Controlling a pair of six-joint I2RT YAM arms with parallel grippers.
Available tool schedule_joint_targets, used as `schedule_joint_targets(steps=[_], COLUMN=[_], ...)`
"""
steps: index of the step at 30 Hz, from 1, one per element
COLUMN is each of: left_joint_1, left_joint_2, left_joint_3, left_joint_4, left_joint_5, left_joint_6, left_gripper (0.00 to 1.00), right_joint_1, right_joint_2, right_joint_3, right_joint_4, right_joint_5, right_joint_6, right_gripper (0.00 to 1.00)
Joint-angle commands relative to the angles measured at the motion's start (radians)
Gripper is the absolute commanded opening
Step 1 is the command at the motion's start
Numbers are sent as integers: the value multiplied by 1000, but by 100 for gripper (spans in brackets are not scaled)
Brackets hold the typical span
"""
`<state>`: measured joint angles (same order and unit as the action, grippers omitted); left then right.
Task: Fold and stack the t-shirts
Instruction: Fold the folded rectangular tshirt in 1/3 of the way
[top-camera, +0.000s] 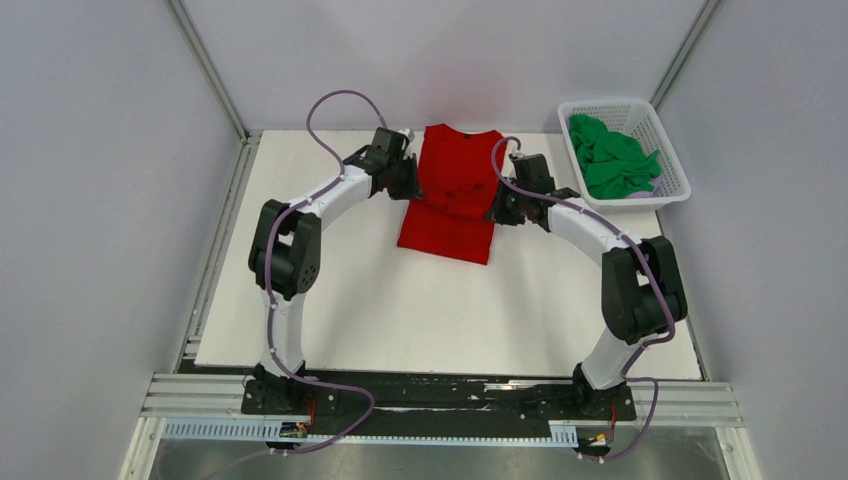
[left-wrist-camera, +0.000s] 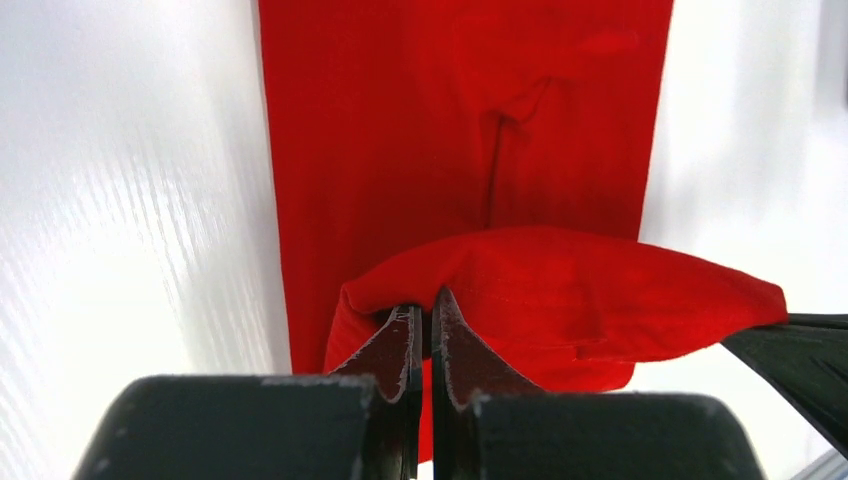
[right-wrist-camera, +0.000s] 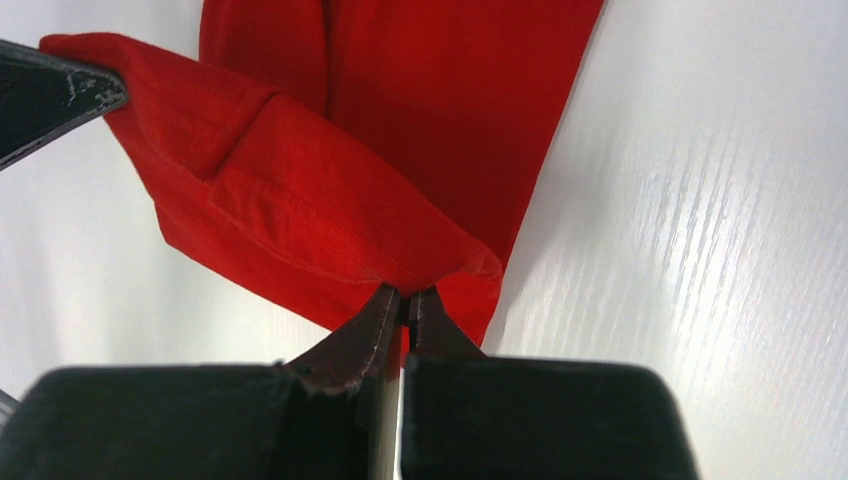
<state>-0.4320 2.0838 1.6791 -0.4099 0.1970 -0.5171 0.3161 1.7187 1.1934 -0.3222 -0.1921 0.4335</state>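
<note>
Two arms bent inward over the far middle of the desk (top-camera: 400, 310), one on either side of a red tee (top-camera: 447, 215). Red tee folded into a long narrow strip, lying near the far edge and running from that edge toward the near one. Left gripper (top-camera: 408, 178) at the strip's left side, right gripper (top-camera: 497, 210) at its right side and slightly nearer the near edge. From the left wrist: both fingers (left-wrist-camera: 400, 345) pressed together on a fold of red cloth, the pinched corner lifted off the layer below. From the right wrist: fingers (right-wrist-camera: 370, 325) likewise clamped tight on a red corner. Between the two grips, a raised band of doubled cloth stretched across the strip's width, hem stitching visible along it, flat red cloth underneath and beyond. Dark tip of the opposite gripper just in view at the side of each wrist picture, at the other end of the band. From above, hard to tell which end of the strip lifted. Green tee (top-camera: 610, 160) crumpled in a white lattice basket (top-camera: 672, 175) at the far right corner of the desk, well apart from the red tee and from both grippers.
</note>
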Motion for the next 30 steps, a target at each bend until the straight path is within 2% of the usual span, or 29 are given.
schedule_joint_targets(steps=[1, 5, 7, 9, 10, 11, 12, 13, 14, 15, 18, 21, 23, 25, 28, 30], left_joint_1=[20, 31, 37, 42, 47, 49, 56, 60, 68, 73, 84, 85, 85, 86, 85, 85], left_joint_2=[74, 133, 158, 179, 186, 201, 208, 221, 226, 233, 221, 157, 108, 53, -38, -84], left_joint_3=[94, 156, 183, 211, 220, 247, 263, 297, 318, 361, 410, 357, 290, 199, 19, -83], left_joint_4=[-35, -54, -59, -55, -53, -49, -48, -44, -44, -49, -55, -57, -63, -60, -32, -15], left_joint_5=[16, 23, 25, 31, 35, 37, 46, 52, 60, 64, 84, 55, 38, 34, 32, 34], left_joint_6=[36, 37, 34, 32, 32, 31, 29, 25, 11, 5, -3, 11, 20, 19, -5, -21], left_gripper=[0, 3, 8, 19, 28, 33, 48, 58, 85, 96, 100, 100, 100, 100, 100, 100], right_joint_1=[-19, -34, -45, -57, -64, -71, -80, -90, -99, -106, -118, -116, -114, -106, -64, -46], right_joint_2=[60, 115, 147, 186, 208, 230, 253, 275, 293, 307, 301, 251, 196, 153, 100, 67], right_joint_3=[66, 105, 128, 173, 193, 216, 246, 273, 305, 330, 348, 294, 232, 170, 85, 15], right_joint_4=[53, 82, 98, 99, 104, 111, 113, 115, 116, 117, 119, 126, 139, 147, 149, 146], right_joint_5=[-7, 2, 5, 7, 9, 9, 5, -8, -30, -44, -76, -90, -95, -113, -120, -105], right_joint_6=[-12, -7, -6, 0, 6, 12, 17, 21, 21, 26, 43, 22, -12, -51, -98, -70], right_gripper=[1, 2, 5, 9, 11, 15, 19, 20, 21, 27, 64, 84, 93, 98, 100, 100])
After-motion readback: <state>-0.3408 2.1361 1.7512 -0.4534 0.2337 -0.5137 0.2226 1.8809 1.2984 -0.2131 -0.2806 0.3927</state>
